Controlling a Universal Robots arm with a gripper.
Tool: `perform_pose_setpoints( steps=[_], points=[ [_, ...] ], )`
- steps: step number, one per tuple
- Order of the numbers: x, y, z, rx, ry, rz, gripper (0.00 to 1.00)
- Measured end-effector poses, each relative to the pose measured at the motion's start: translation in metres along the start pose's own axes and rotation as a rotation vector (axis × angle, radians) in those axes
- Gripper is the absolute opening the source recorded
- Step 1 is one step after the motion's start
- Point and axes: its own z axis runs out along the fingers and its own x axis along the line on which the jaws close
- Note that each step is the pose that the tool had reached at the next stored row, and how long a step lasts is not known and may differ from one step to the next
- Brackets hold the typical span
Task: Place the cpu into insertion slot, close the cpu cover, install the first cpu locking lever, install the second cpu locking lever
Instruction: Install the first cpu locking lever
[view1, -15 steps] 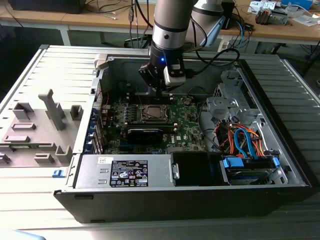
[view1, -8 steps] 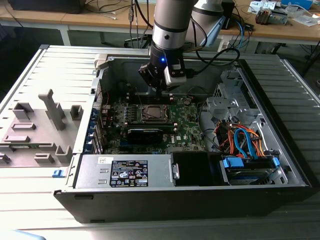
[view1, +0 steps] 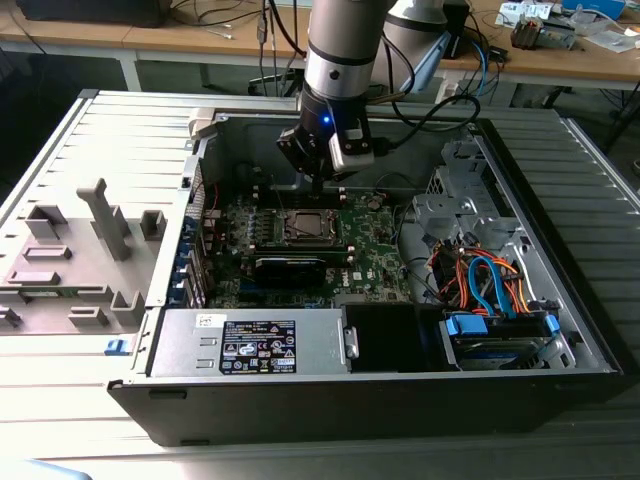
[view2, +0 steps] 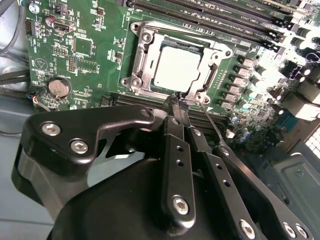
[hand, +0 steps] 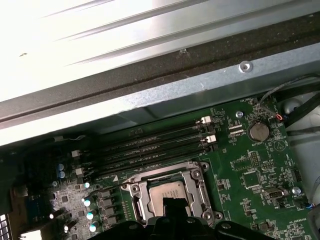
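My hand at the socket's edge, the chip already seated

My hand (view2: 177, 101) hangs over the green board (view2: 95, 25) inside the open computer case (view1: 592, 335), its two fingers drawn together with the tips down at the rim of the insertion slot (view1: 303, 228). I judge that this puts them within reach of the thin locking lever (view2: 212, 126), which runs just beside them. I cannot tell whether they pinch that wire or merely touch it. The cpu (view2: 176, 70) lies flat in the socket, and the cpu cover (view2: 144, 62) appears folded down around it, framing the silver top. As for writing, the power supply box carries a black-and-white label (view1: 257, 347), and fine white print is scattered across the board near the coin cell (view2: 58, 88). None of it is readable.
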Motion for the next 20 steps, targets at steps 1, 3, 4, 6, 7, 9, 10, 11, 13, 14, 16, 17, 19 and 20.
perform_pose_setpoints(
  steps=[1, 3, 4, 6, 7, 9, 10, 11, 13, 14, 16, 17, 19, 20],
  points=[
    [0.0000, 0.0000, 0.0000, -0.0001, 0.0002, -0.003, 0.11],
    [0.0000, 0.0000, 0.0000, -0.0004, 0.0006, -0.008, 0.11],
    [0.0000, 0.0000, 0.0000, -0.0006, 0.0007, -0.010, 0.11],
    [0.0000, 0.0000, 0.0000, -0.0012, 0.0012, -0.015, 0.11],
    [0.0000, 0.0000, 0.0000, -0.0015, 0.0015, -0.019, 0.11],
    [0.0000, 0.0000, 0.0000, -0.0016, 0.0018, -0.023, 0.11],
    [0.0000, 0.0000, 0.0000, -0.0015, 0.0020, -0.027, 0.11],
    [0.0000, 0.0000, 0.0000, -0.0014, 0.0022, -0.030, 0.11],
    [0.0000, 0.0000, 0.0000, -0.0015, 0.0025, -0.036, 0.11],
    [0.0000, 0.0000, 0.0000, -0.0016, 0.0027, -0.039, 0.11],
    [0.0000, 0.0000, 0.0000, -0.0017, 0.0030, -0.043, 0.11],
    [0.0000, 0.0000, 0.0000, -0.0018, 0.0032, -0.045, 0.11],
    [0.0000, 0.0000, 0.0000, -0.0020, 0.0036, -0.050, 0.11],
    [0.0000, 0.0000, 0.0000, -0.0023, 0.0038, -0.054, 0.11]
  ],
)
